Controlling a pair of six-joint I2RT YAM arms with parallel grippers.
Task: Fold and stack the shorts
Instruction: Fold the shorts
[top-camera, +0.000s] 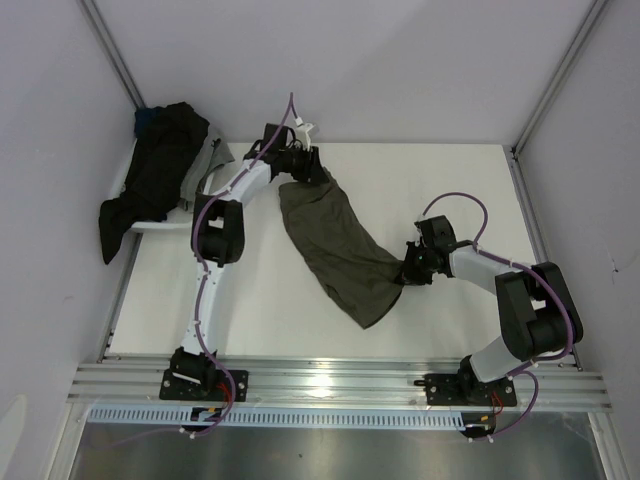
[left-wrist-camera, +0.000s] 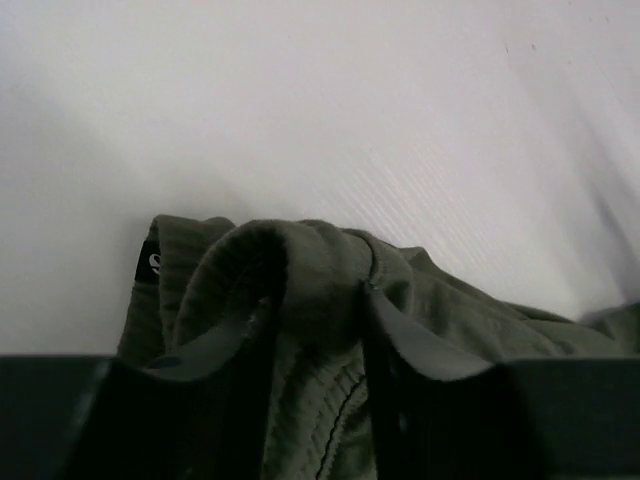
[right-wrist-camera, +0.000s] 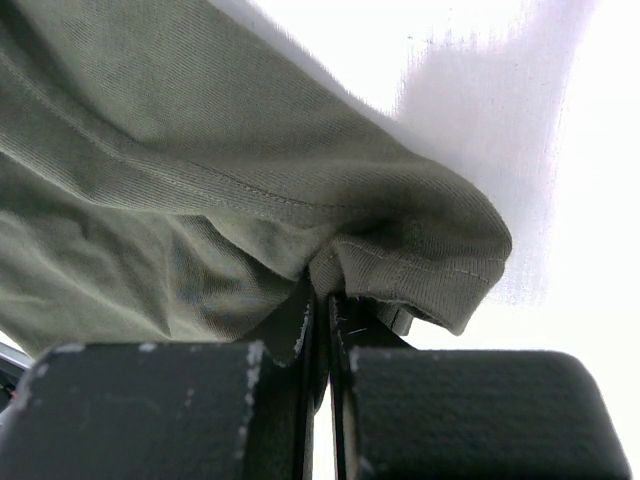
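The olive-green pair (top-camera: 335, 240) is stretched out as a long, rumpled band across the middle, running from far and left of centre to near and right. Its ribbed waistband end, where a small black label (left-wrist-camera: 148, 266) is sewn, is bunched up. A stitched hem is gathered at the right edge. The black pair (top-camera: 150, 180) is heaped in the far left corner, with one part hanging toward the near side.
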